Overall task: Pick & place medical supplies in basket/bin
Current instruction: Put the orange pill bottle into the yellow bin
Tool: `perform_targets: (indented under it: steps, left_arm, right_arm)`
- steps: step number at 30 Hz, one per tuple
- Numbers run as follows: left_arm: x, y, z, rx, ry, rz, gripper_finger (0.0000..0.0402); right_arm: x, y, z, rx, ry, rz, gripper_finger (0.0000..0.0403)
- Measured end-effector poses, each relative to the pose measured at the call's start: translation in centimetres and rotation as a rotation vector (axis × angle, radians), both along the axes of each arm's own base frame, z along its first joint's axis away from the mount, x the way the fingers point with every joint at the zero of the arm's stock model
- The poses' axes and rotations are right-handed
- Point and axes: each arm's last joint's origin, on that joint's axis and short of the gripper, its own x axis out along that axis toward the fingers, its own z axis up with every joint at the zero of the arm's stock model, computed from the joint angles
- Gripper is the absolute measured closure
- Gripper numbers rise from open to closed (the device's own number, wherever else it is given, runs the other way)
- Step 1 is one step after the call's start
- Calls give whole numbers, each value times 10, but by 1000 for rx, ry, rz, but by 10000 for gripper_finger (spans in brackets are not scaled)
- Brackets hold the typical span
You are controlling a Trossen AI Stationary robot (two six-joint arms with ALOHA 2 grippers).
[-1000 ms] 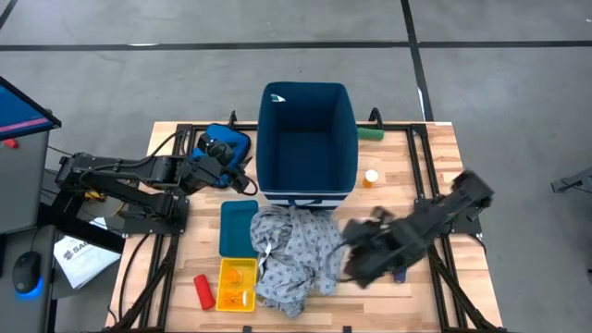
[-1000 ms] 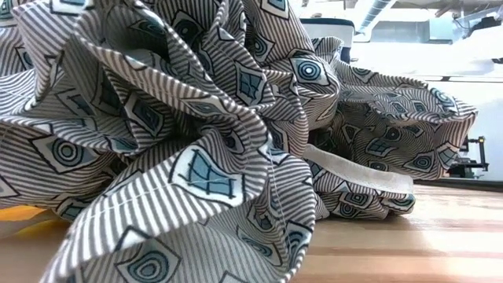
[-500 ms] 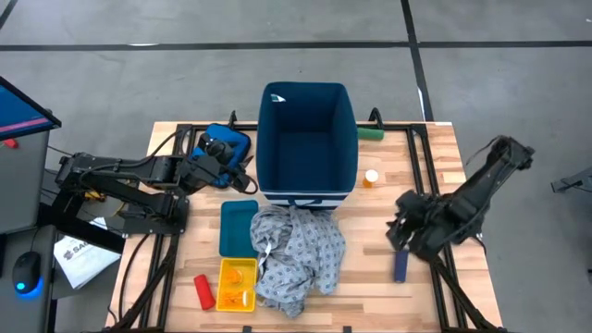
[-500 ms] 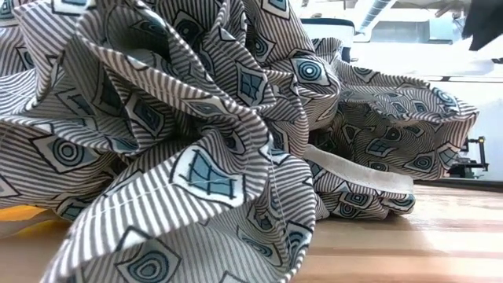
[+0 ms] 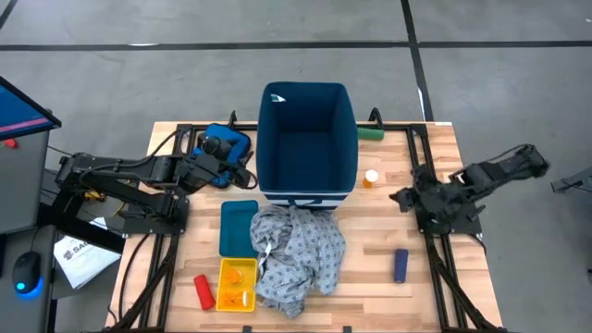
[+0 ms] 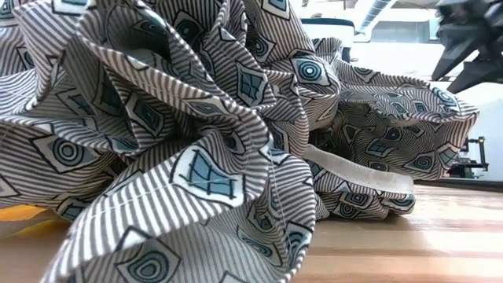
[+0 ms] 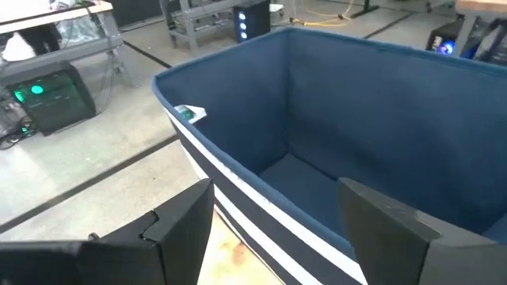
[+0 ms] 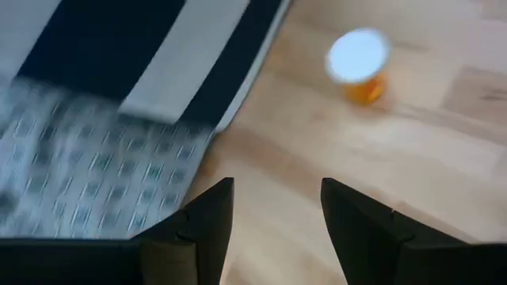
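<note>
The navy-blue bin [image 5: 307,139] stands at the table's far middle. In front of it the grey patterned gown [image 5: 296,254] lies crumpled on the table, and it fills the low view [image 6: 196,141]. An orange pill bottle [image 5: 371,176] with a white cap stands right of the bin. A dark-blue cylinder [image 5: 400,265], a red cylinder [image 5: 202,291] and a green one [image 5: 372,134] lie on the table. My left gripper [image 7: 277,237] is open beside the bin's left wall. My right gripper [image 8: 277,214] hovers open right of the pill bottle [image 8: 360,67], holding nothing.
A flat blue pouch [image 5: 227,139] lies under my left arm. A teal tray [image 5: 239,227] and a yellow tray [image 5: 236,282] sit left of the gown. Bare wood lies between the gown and the dark-blue cylinder.
My right gripper has swung from just right of the gown toward the table's right and far edges, turning as it went, and now hangs near the pill bottle. The dark-blue cylinder it was over lies uncovered on the wood. The gown has kept still.
</note>
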Motion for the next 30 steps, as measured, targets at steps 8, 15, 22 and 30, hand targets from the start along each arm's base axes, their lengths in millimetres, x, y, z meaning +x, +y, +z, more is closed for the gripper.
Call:
perform_targets:
  steps: [8,15,22,30]
  left_arm:
    - [2,3,5,1,-65,21,147]
    - [3,9,8,0,-101,46,147]
    - [4,8,8,-12,-104,21,147]
    - [5,8,12,-15,-157,18,147]
  right_arm:
    - [25,-21,-14,99,177,-220,232]
    - [62,-52,-31,247,182,-475,222]
    - [64,-77,-41,360,173,-761,227]
    - [59,-78,-36,516,-38,-1098,236]
